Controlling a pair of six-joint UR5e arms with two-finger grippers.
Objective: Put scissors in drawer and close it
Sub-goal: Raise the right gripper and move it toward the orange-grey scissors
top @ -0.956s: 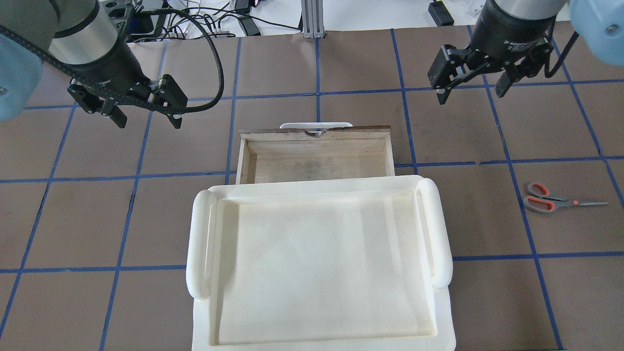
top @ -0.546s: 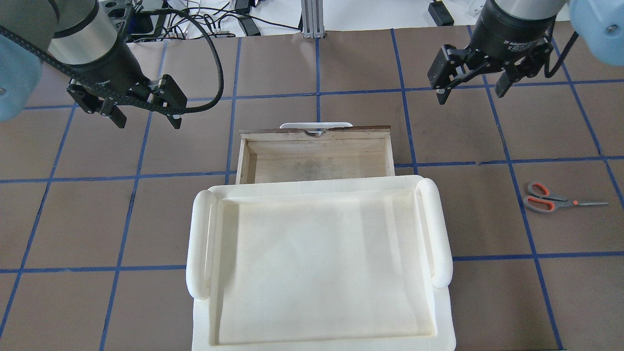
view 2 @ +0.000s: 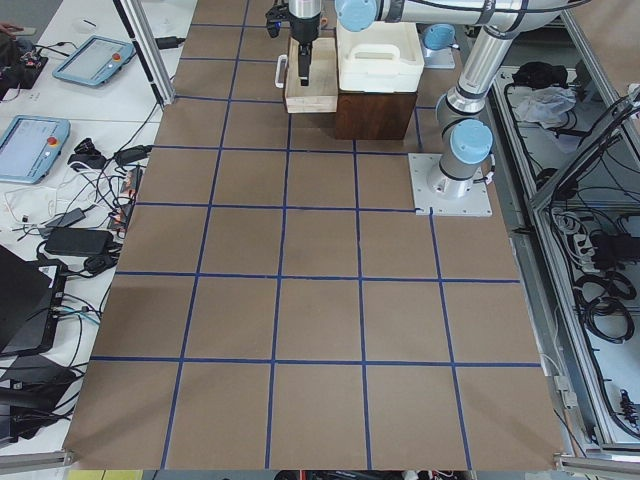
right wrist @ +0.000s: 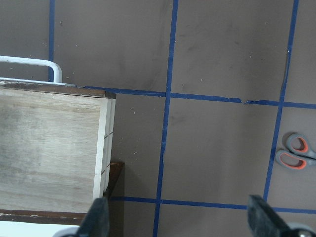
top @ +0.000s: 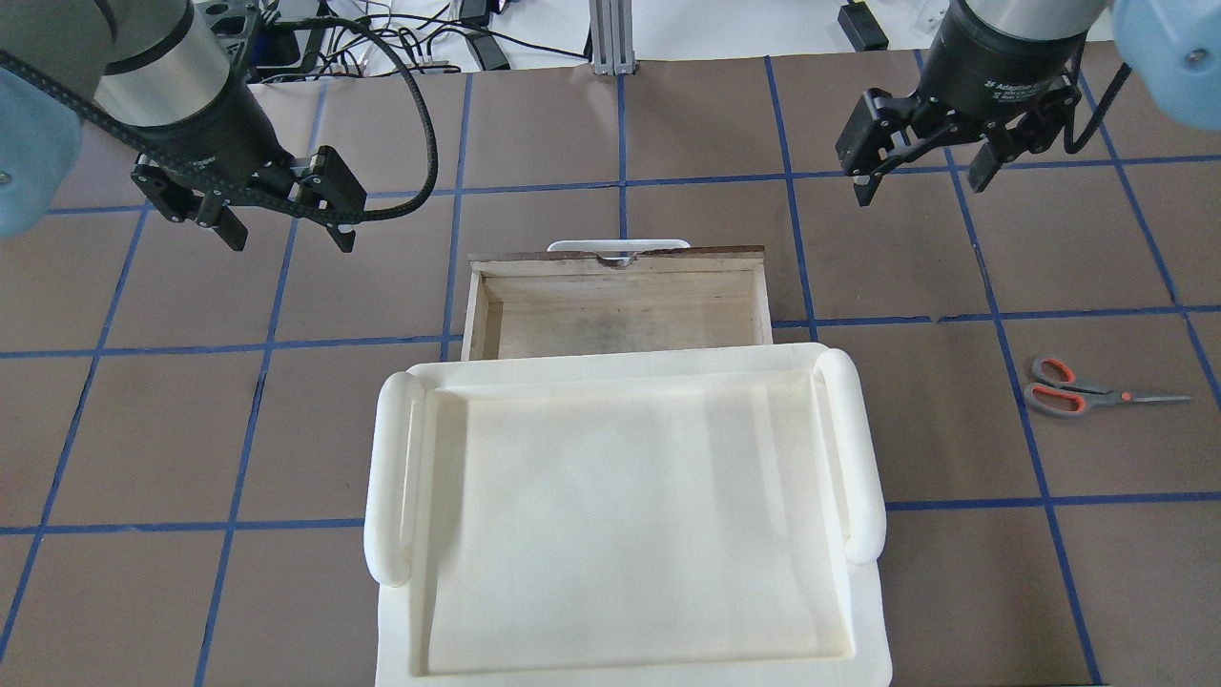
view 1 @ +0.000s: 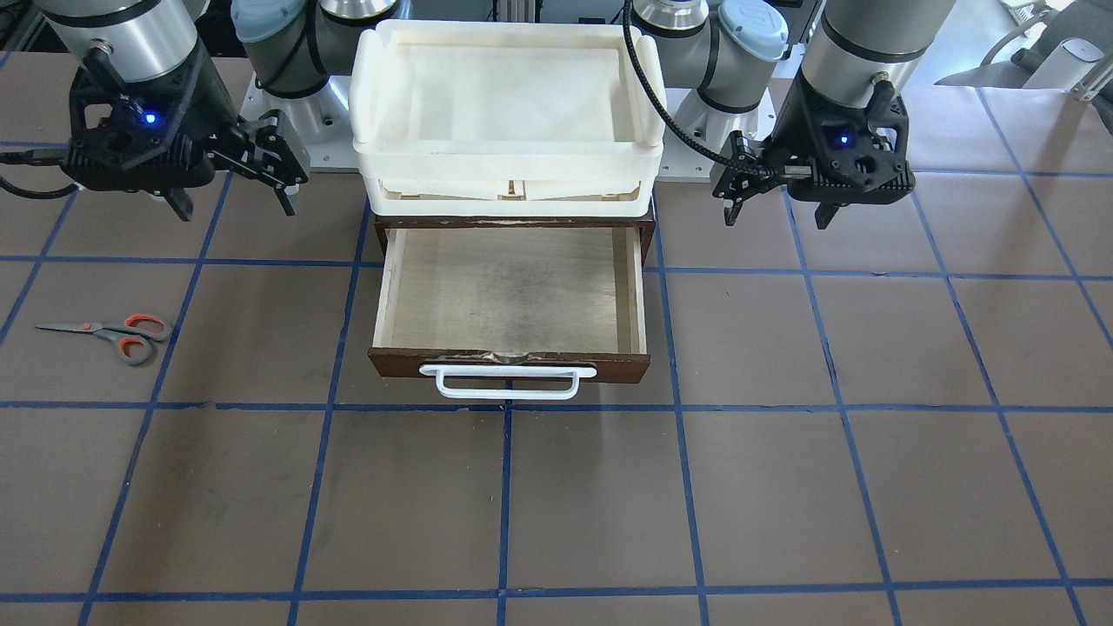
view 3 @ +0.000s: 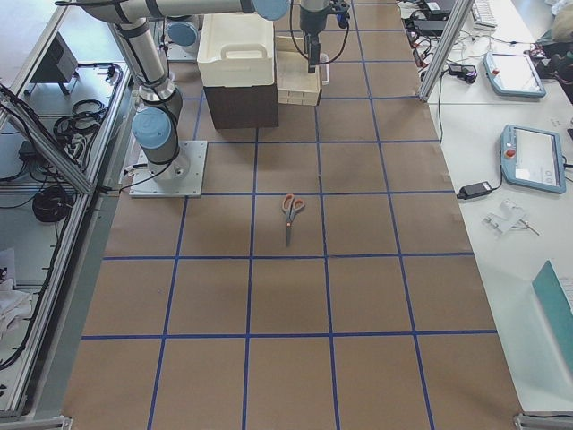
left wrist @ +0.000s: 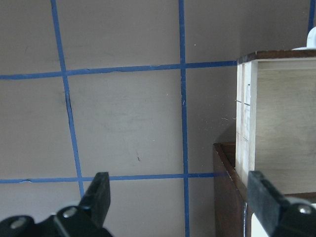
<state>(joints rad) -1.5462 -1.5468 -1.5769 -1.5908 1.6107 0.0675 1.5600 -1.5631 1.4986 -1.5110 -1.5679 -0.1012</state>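
Your scissors (top: 1097, 389) lie flat on the table well to the right of the drawer (top: 620, 324), loops toward it, blades pointing away. The drawer is pulled open with nothing inside. Both grippers hang spread and empty: the right gripper (top: 922, 188) off the drawer's front right corner, the left gripper (top: 288, 239) off its front left. Bring the right one over the scissors, set its fingers across the pivot just past the loops, lower until they almost meet the table, then pinch
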